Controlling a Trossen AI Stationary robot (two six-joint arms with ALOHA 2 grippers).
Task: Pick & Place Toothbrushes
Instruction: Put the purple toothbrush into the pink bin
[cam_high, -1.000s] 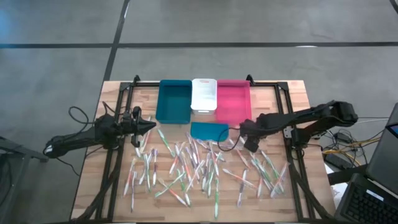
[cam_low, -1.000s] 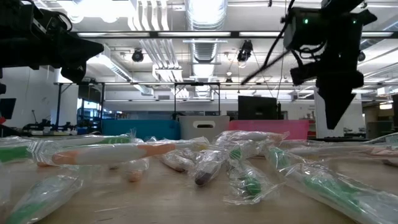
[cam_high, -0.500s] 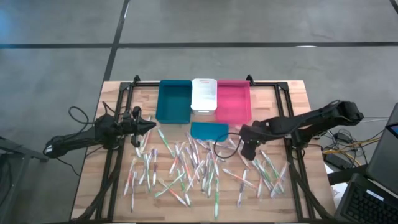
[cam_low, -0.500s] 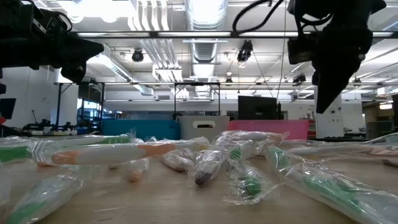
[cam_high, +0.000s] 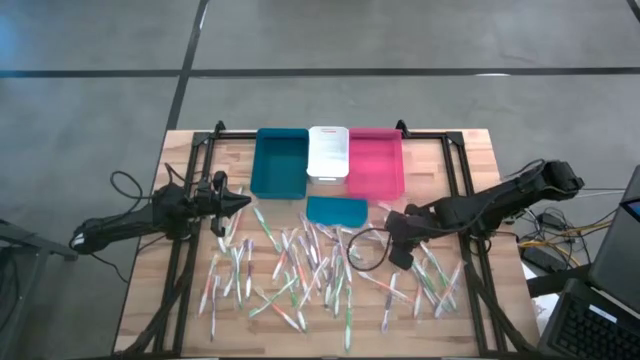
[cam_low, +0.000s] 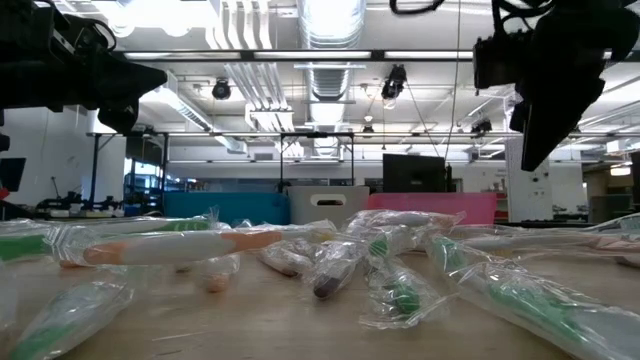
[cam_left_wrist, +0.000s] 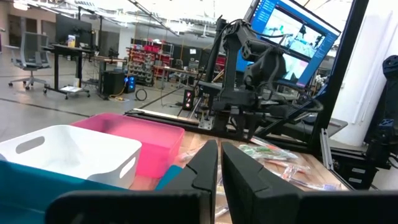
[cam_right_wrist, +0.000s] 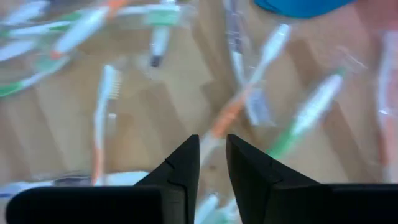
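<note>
Wrapped toothbrushes (cam_high: 320, 265) lie scattered across the bench (cam_high: 470, 150), in front of three bins. The right end effector (cam_high: 397, 256) hovers over them, fingers nearly together, apparently empty. Best to reopen, straddle one isolated brush, then close. The left end effector (cam_high: 238, 203) waits clenched.

We see even, soft light over the pale wooden table (cam_high: 190, 150), with only faint shadows. In the low view, bright ceiling strip lights (cam_low: 330, 20) glare and leave the dark robot arms as silhouettes, while the nearest clear-wrapped white toothbrushes (cam_low: 400, 295) are out of focus. The right wrist view is smeared by motion blur.
</note>
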